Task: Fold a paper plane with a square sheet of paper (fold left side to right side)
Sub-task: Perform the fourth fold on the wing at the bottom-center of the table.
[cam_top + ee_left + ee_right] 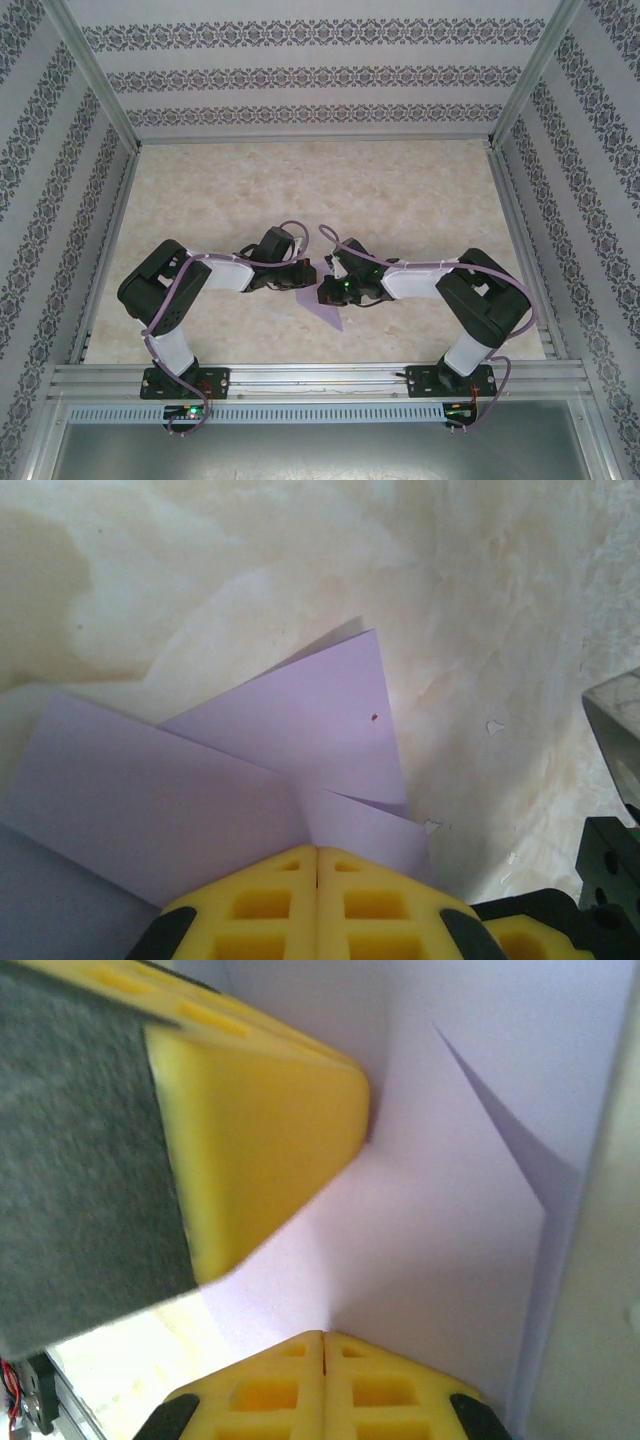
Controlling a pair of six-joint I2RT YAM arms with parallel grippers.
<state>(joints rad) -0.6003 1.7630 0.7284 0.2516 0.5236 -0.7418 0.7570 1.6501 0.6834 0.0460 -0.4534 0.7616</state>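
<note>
Folded paper (328, 312) on table (300, 180) near front edge, left pincer (306, 276) and right pincer (328, 291) over it

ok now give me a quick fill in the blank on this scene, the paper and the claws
1. The folded paper lying on the table is ___ in colour.
2. The left claw is ___, its two fingers pressed side to side with no gap.
3. The fingers of the right claw are ___ in colour.

Missing words: lavender; shut; yellow
</note>
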